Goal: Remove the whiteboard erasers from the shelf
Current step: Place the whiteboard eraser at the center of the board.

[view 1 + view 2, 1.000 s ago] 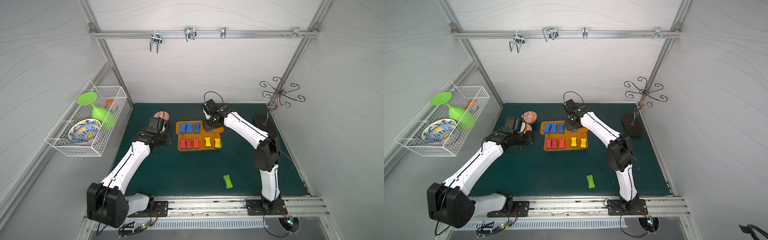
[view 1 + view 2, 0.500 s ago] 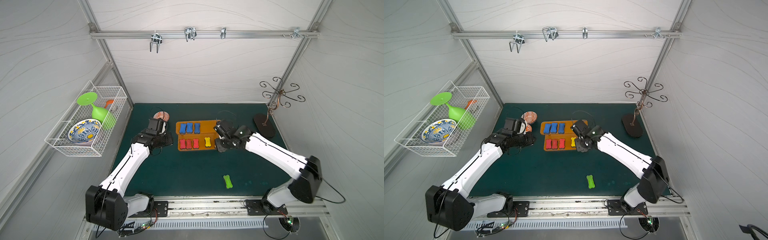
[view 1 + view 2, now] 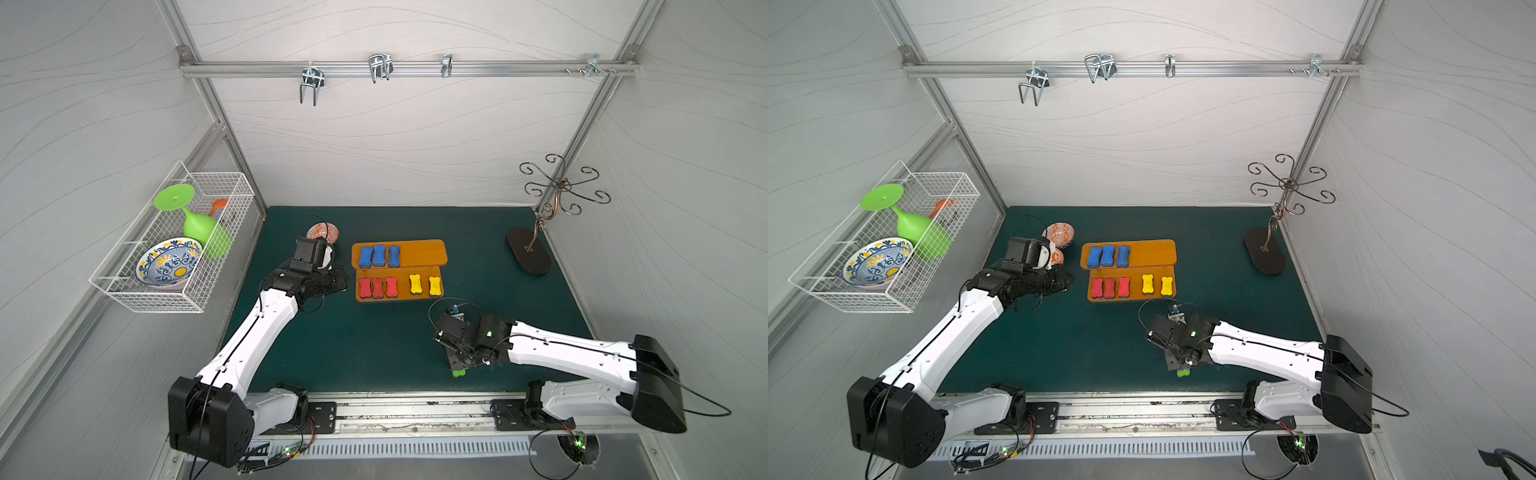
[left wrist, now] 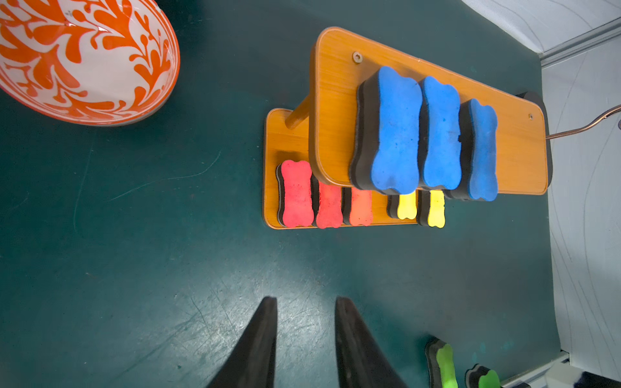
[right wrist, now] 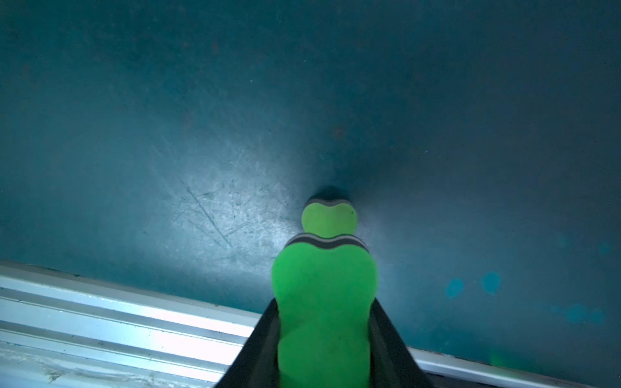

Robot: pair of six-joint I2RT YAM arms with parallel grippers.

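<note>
Right wrist shows my right tool (image 5: 324,304) grasping a green eraser (image 5: 324,282), well apart from the shelf (image 3: 419,252); left tool (image 4: 305,300), just beside the shelf, hangs released.

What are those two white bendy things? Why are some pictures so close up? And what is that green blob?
Those are two robot arms, each ending in two pinching fingers. The two wide pictures come from two cameras up high, looking down at the dark green mat. The two close-up pictures come from small cameras on the arms' wrists.

On the mat stands an orange-brown shelf. It has three blue erasers on top, and three red erasers and two yellow erasers below. An orange-patterned bowl sits nearby.

The green blob is a green eraser pinched in the right gripper. A second green eraser lies on the mat close to it. The left gripper is open and holds nothing.
</note>
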